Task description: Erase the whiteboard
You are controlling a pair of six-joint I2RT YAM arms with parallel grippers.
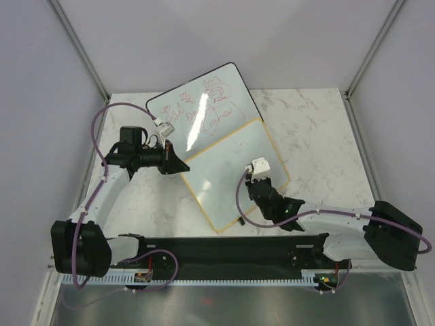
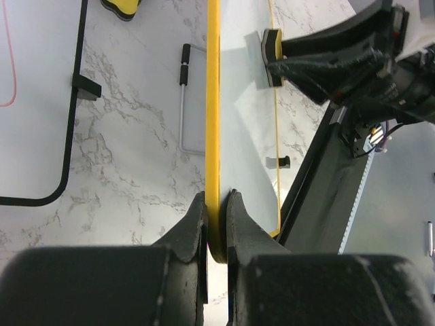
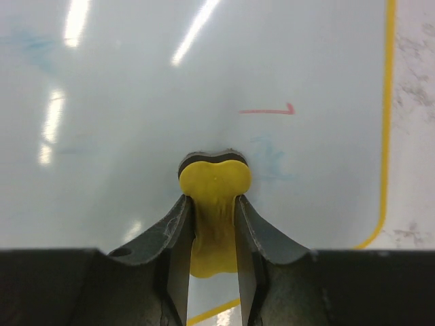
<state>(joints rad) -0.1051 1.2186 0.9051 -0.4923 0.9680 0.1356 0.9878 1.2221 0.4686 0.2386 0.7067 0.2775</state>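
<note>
The yellow-framed whiteboard (image 1: pixel 221 180) lies tilted at the table's middle. My left gripper (image 1: pixel 181 165) is shut on its left edge; in the left wrist view the jaws (image 2: pixel 216 221) pinch the yellow frame (image 2: pixel 213 102). My right gripper (image 1: pixel 261 178) is shut on a yellow eraser (image 3: pixel 214 183) with a black felt underside, pressed flat on the board's surface (image 3: pixel 136 102). A short red mark (image 3: pixel 268 110) and faint blue smears (image 3: pixel 268 153) lie just beyond the eraser. The eraser also shows in the left wrist view (image 2: pixel 271 58).
A larger black-framed whiteboard (image 1: pixel 204 102) with red scribbles lies behind, partly under the yellow one. A thin metal wire stand (image 2: pixel 185 102) lies on the marble between the boards. Another yellow-and-black object (image 2: pixel 122 7) sits at the far edge. Walls enclose the table.
</note>
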